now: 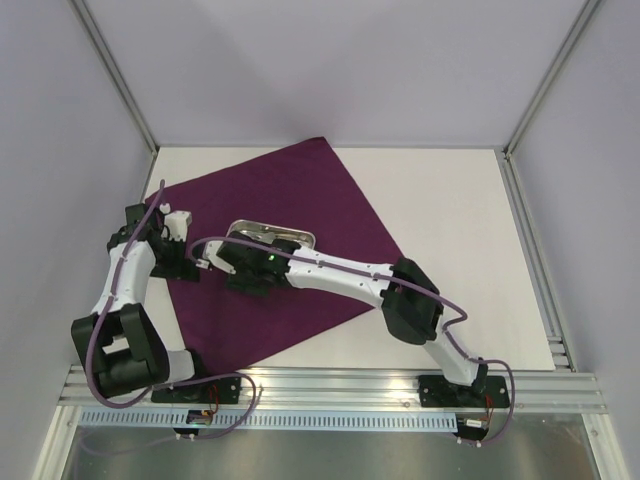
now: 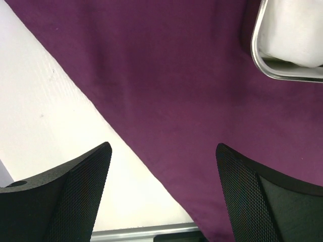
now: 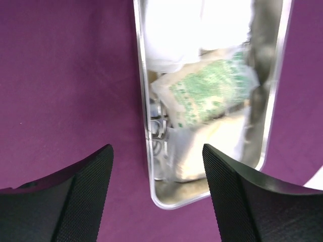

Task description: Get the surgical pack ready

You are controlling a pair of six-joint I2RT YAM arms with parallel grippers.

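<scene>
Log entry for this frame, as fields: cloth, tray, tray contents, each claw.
cloth: purple cloth spread flat and diagonal on the white table
tray: steel tray resting on the cloth
contents: white gauze, clear packet with green print, what look like steel instrument handles
left: left claw open, empty, above the cloth's edge
right: right claw open, empty, above one end of the tray
</scene>
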